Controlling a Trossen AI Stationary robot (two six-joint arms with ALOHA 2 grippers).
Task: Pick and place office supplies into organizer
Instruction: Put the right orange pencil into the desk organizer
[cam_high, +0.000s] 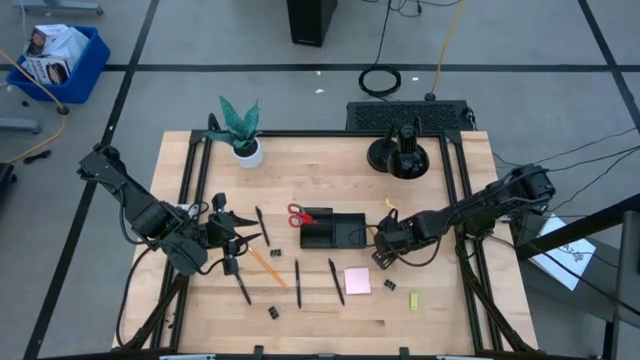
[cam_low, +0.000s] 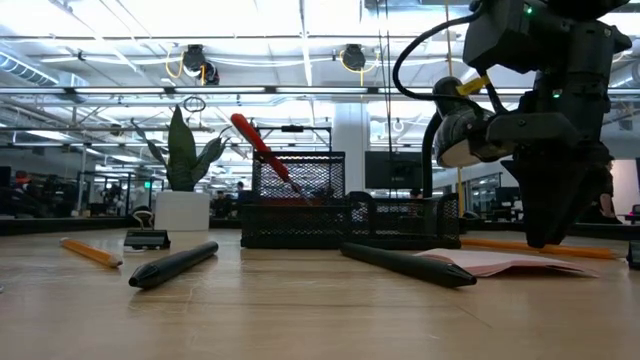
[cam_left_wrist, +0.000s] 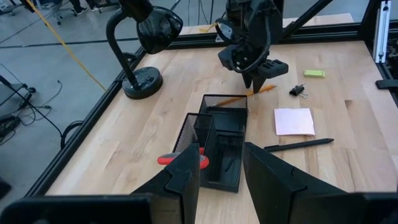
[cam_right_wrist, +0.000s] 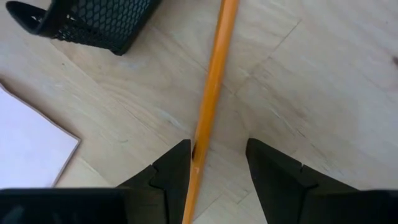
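Organizer (cam_high: 335, 231) mid worktop (cam_high: 320, 310), scissors (cam_high: 297, 215) at its edge; right hand (cam_high: 381, 252) beside it; left hand (cam_high: 228, 238) w/ pens.

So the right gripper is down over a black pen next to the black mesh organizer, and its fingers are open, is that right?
Not a black pen: the right wrist view shows a long orange pencil between the open right gripper fingers, lying on the wooden table beside the black mesh organizer.

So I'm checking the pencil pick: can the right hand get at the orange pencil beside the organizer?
Probably yes: the right hand hangs open over the orange pencil, which lies flat on bare wood beside the organizer, nothing between.
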